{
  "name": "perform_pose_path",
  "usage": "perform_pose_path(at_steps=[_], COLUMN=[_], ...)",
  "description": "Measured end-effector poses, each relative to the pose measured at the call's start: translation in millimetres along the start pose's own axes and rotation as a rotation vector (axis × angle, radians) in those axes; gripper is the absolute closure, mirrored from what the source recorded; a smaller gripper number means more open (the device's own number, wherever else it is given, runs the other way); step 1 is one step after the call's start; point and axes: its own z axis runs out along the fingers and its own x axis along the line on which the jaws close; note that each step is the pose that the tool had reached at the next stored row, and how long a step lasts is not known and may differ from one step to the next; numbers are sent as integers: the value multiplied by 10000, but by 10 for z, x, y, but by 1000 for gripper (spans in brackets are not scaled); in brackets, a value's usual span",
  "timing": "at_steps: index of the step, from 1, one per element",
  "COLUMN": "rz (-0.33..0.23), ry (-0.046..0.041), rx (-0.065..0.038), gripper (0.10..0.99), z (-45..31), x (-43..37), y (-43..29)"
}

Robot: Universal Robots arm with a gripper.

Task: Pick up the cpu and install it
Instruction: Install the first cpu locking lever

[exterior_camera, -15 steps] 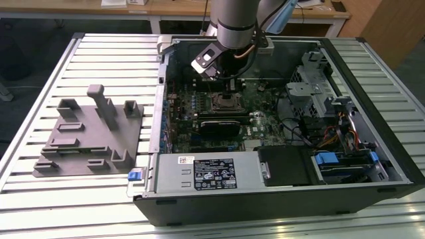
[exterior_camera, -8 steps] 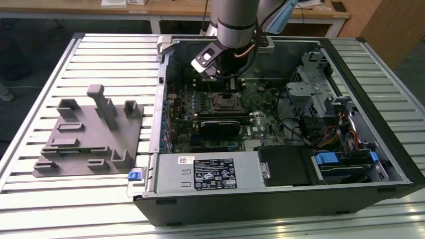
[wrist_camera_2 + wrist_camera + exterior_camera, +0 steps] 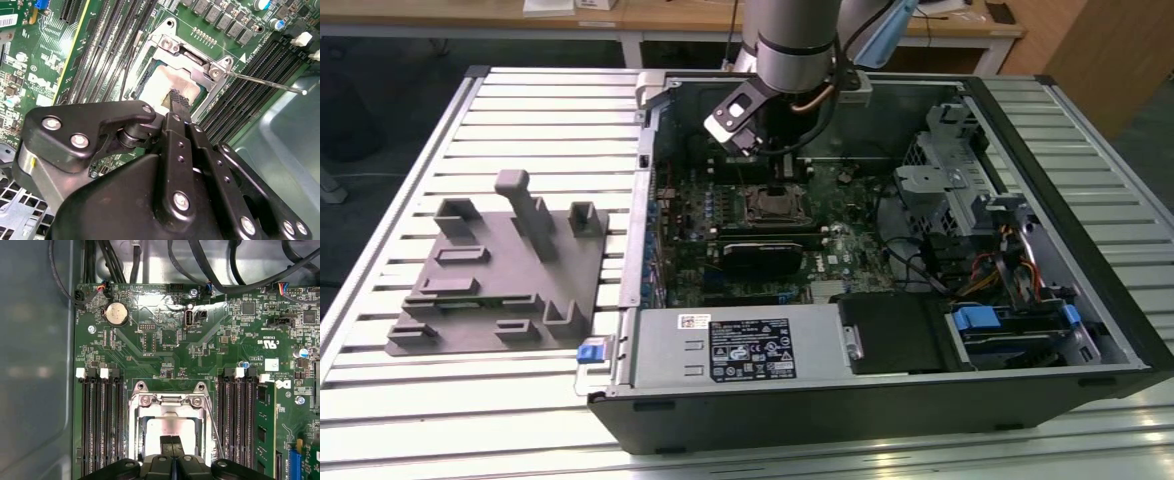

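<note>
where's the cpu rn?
In both wrist views the cpu lies inside the metal socket frame, between the memory slots, right under the hand.

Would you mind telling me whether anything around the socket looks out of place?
The thin socket lever sticks out slantwise over the memory slots rather than lying latched beside the socket frame around the cpu. Nothing else stands out.

Reaches down steeply from above in the exterior view with a grey arm [image 3: 795, 40], the wrist angled a little and the black gripper [image 3: 781, 183] pointing downward at its end. Spreads wide at the black linkage body in both wrist views, then narrows to two slim fingers [image 3: 176, 102] [image 3: 166, 446]. Holds those fingers pressed flat together, tip against tip, with just a thin seam between them.
</note>
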Motion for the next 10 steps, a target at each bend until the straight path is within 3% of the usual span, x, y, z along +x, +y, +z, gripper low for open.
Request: perform_pose_path(at_steps=[10], rz=[0], ry=[1], rx=[0], gripper=[980], z=[-55], x=[1], y=[1])
